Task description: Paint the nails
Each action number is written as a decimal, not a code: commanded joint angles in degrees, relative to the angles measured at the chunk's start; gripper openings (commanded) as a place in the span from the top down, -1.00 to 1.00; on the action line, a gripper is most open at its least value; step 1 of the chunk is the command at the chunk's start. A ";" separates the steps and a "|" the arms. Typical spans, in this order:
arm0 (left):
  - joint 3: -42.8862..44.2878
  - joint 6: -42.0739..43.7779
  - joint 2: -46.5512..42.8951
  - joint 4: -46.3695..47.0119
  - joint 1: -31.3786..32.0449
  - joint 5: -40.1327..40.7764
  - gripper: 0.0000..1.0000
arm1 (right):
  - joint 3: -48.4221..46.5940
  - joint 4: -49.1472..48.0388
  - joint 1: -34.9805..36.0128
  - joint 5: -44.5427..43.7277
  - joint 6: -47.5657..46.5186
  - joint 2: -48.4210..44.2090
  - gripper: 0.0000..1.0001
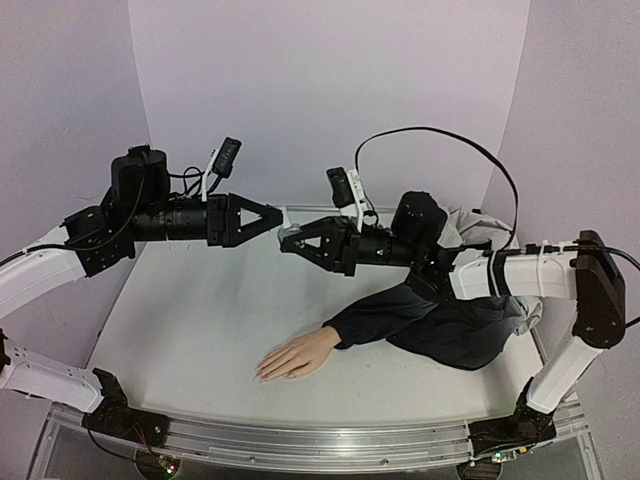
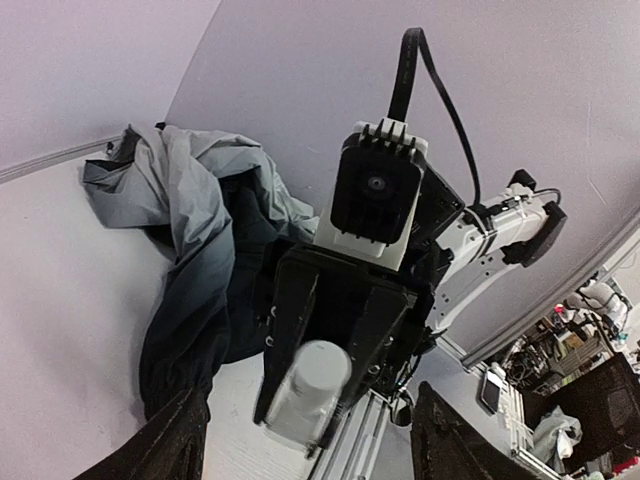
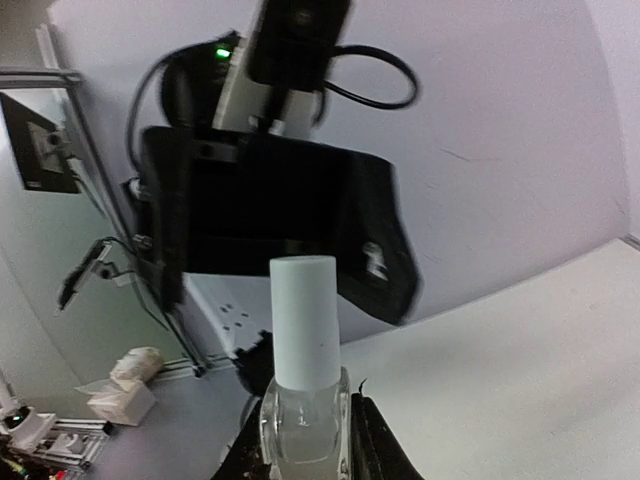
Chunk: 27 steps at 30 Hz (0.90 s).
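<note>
Glass bottle (image 3: 305, 415), clear, white cap (image 3: 305, 320) on, clamped in right gripper (image 1: 292, 241); left gripper (image 1: 278, 217) agape, empty; nails (image 1: 262, 374) of peach mannequin hand (image 1: 298, 355) apparently unpainted.

The pale table (image 1: 200, 300) runs from a metal rail (image 1: 320, 440) along its near edge to the lilac walls (image 1: 330, 90) behind. Near the rail, about centre, a peach mannequin hand (image 1: 297, 357) lies flat on it, fingers pointing left. Its nails (image 1: 262, 374) are too small to tell from the skin. The hand's dark navy sleeve (image 1: 400, 318) trails right into a rumpled garment (image 1: 475, 340) — navy fading to grey — heaped toward the far right corner.
</note>
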<state>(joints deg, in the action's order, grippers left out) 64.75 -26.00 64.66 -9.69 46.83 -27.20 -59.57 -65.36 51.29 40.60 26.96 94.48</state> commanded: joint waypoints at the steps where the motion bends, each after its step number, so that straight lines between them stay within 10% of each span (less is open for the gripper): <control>1: -0.02 -1.69 0.83 9.24 -0.11 -8.20 -0.26 | -0.41 -22.84 0.48 11.92 14.91 2.57 1.00; 22: 0.10 -1.14 3.43 9.44 0.28 -9.18 0.61 | -1.71 -26.16 0.44 8.19 17.83 5.68 1.00; 27: -0.76 -0.55 2.94 8.89 0.31 -2.82 1.00 | -0.52 -14.25 -0.22 -0.35 9.59 1.84 1.00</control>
<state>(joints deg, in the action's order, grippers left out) 64.27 -25.91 68.05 -2.98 46.87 -34.22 -59.57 -83.90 51.59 47.59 44.60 101.03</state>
